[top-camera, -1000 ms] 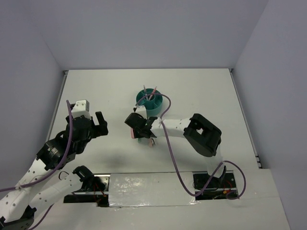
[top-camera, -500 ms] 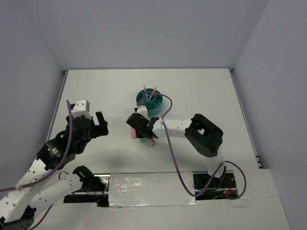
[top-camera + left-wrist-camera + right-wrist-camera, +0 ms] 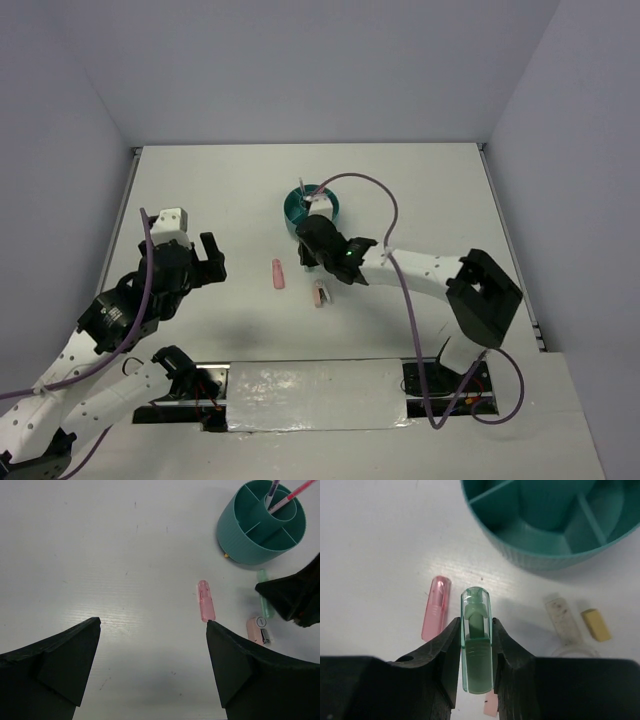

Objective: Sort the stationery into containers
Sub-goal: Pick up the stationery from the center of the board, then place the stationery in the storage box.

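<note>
- Grips the pale-green capsule lengthwise in the right pincer, both fingers clenched on its long sides, its rounded end poking past the fingertips toward the teal organiser.
- Sits, by the top view, at the near side of the organiser wall, outside the rim and over none of the compartments; lifted off the counter.
- Note pink capsule flat on the counter just left of the gripped one, roughly parallel, apart from it and outside the fingers.
- Note pink-white clip on the counter, nearer the arm bases than the right pincer; only a corner shows low between the fingers in the right wrist view.
- Note small yellowish piece and clear tape ring side by side on the counter, right of the pincer, close under the organiser wall.
- Note thin pink pen and thin grey pen leaning in the organiser's central cup.
- Holds the left pincer spread wide, released, nothing between the fingers, over bare counter; by the top view well left of the pink capsule and the organiser.
</note>
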Controlling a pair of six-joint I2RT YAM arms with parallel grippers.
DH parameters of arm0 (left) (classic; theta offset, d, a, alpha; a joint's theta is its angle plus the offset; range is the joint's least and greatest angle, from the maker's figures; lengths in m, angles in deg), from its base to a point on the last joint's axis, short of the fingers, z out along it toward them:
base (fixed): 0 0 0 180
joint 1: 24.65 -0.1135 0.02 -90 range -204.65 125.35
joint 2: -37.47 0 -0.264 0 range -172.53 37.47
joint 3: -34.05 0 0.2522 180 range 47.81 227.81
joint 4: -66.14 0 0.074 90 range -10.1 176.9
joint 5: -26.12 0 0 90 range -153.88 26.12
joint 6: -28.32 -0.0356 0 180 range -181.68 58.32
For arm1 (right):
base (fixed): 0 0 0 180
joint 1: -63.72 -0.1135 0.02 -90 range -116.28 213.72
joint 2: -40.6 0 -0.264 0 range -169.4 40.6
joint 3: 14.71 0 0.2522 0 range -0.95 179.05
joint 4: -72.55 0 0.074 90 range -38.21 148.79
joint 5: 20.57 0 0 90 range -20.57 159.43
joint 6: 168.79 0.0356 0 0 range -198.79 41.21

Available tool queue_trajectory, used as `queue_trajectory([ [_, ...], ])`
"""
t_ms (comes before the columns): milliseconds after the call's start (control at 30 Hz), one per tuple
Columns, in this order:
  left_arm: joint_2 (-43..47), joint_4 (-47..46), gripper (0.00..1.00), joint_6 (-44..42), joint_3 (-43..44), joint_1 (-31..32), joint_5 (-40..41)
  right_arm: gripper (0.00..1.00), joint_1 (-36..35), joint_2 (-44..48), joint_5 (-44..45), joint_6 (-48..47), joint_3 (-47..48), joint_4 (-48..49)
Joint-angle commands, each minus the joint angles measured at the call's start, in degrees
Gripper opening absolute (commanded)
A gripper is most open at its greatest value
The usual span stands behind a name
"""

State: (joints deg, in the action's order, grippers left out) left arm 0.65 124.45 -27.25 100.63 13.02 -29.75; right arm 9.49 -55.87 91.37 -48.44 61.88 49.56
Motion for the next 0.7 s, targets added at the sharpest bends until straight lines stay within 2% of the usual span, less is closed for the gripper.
queue_trajectory([
  [0,-0.36,-2.54,0.99,-1.39,-0.35,-0.32,-0.38,0.0,2.81,6.98,-1.1,-3.63,-3.75,10.1],
  [100,-0.53,-2.63,0.99,-1.48,-0.35,-0.4,-0.55,0.0,6.94,12.34,-2.6,-7.66,-9.02,20.54],
  [133,-0.62,-2.54,0.99,-1.48,-0.35,-0.49,-0.56,0.0,8.43,13.83,-5.99,-9.59,-12.52,24.14],
  [167,-0.62,-2.63,0.99,-1.48,-0.35,-0.49,-0.56,0.0,10.1,16.28,-8.81,-13.17,-14.38,32.7],
  [200,-0.88,-2.54,0.99,-1.48,-0.35,-0.49,-0.64,0.0,13.95,17.18,-11.97,-14.69,-16.23,37.4],
  [233,-0.8,-2.54,0.99,-1.48,-0.43,-0.49,-0.64,0.0,16.07,17.97,-18.09,-15.75,-18.51,44.32],
  [300,-0.89,-2.63,0.99,-1.56,-0.35,-0.49,-0.73,0.0,22.12,17.55,-23.75,-17.16,-18.01,47.02],
  [467,-0.8,-2.63,0.99,-1.48,-0.43,-0.58,-0.73,0.0,28.83,9.57,-39.14,-17.69,-10.9,50.72],
  [667,-1.06,-2.89,0.99,-1.74,-0.52,-0.58,-1.08,0.0,30.07,3.22,-41.1,-17.34,-7.98,56.6],
])
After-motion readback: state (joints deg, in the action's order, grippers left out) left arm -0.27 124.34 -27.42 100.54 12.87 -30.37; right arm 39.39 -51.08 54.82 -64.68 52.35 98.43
